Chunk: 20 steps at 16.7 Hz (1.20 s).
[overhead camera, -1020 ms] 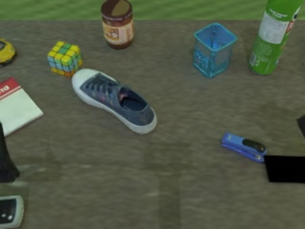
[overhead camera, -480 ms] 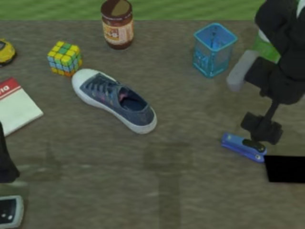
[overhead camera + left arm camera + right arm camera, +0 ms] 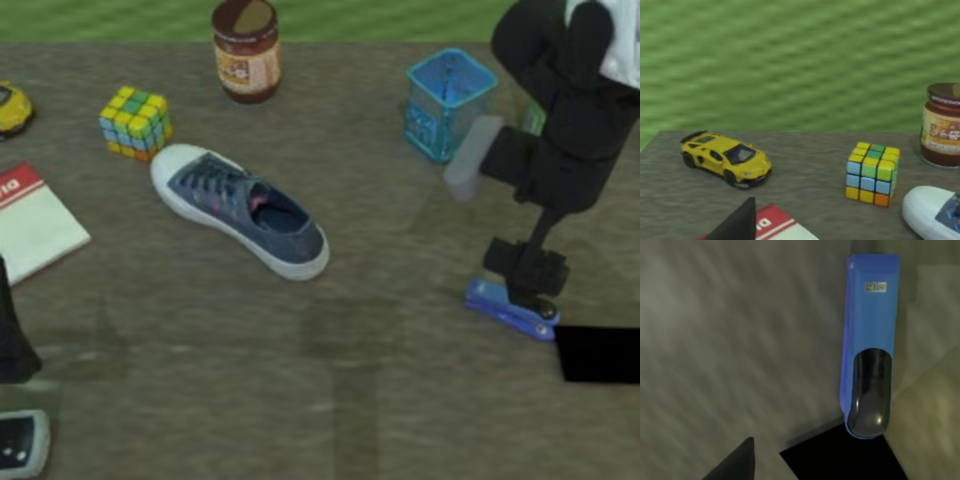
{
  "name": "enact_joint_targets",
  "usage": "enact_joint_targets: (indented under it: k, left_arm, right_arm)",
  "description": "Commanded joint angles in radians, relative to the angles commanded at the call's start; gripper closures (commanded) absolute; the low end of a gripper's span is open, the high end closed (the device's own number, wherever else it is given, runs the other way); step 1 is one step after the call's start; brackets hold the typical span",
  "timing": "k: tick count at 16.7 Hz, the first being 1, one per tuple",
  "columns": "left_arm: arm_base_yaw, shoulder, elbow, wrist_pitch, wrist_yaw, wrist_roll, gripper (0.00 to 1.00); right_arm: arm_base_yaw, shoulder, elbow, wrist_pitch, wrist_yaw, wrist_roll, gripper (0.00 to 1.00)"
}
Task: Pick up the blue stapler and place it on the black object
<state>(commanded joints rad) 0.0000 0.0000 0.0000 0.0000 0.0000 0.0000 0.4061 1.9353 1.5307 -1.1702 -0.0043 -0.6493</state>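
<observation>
Blue stapler [image 3: 508,307]: lies flat on the brown desk [image 3: 380,400] at the near right, its black oval top at the end nearest the mat; the wrist view shows it whole [image 3: 869,340].
Black object [image 3: 598,353]: flat rectangle at the desk's right edge, just beside the stapler's dark end; its corner sits right at that end in the right wrist view [image 3: 845,455].
Right gripper [image 3: 527,268]: hangs directly over the stapler's right half, arm reaching in from the far right; whether its fingers are apart or together cannot be told.
Left gripper [image 3: 12,340]: parked at the desk's left edge, only a dark shape showing; finger state cannot be told.
Far side: blue square cup [image 3: 449,103], brown jar [image 3: 246,50], colour cube [image 3: 136,122], yellow toy car [image 3: 726,158].
Middle: denim shoe [image 3: 240,208].
Left edge: red-and-white book [image 3: 30,220], grey-rimmed device [image 3: 20,443].
</observation>
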Motion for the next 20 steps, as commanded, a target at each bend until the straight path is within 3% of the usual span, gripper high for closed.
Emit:
enact_joint_targets:
  k: [4, 11, 16, 20]
  left_arm:
    - [0.0, 0.0, 0.0, 0.0, 0.0, 0.0, 0.0]
    - [0.0, 0.0, 0.0, 0.0, 0.0, 0.0, 0.0]
    - [0.0, 0.0, 0.0, 0.0, 0.0, 0.0, 0.0]
    - [0.0, 0.0, 0.0, 0.0, 0.0, 0.0, 0.0]
  right_arm:
    - [-0.002, 0.012, -0.033, 0.041, 0.0, 0.0, 0.0]
    - [0.003, 0.116, -0.216, 0.337, 0.001, 0.005, 0.0]
    - [0.004, 0.128, -0.235, 0.363, 0.001, 0.006, 0.0]
    - [0.004, 0.128, -0.235, 0.363, 0.001, 0.006, 0.3]
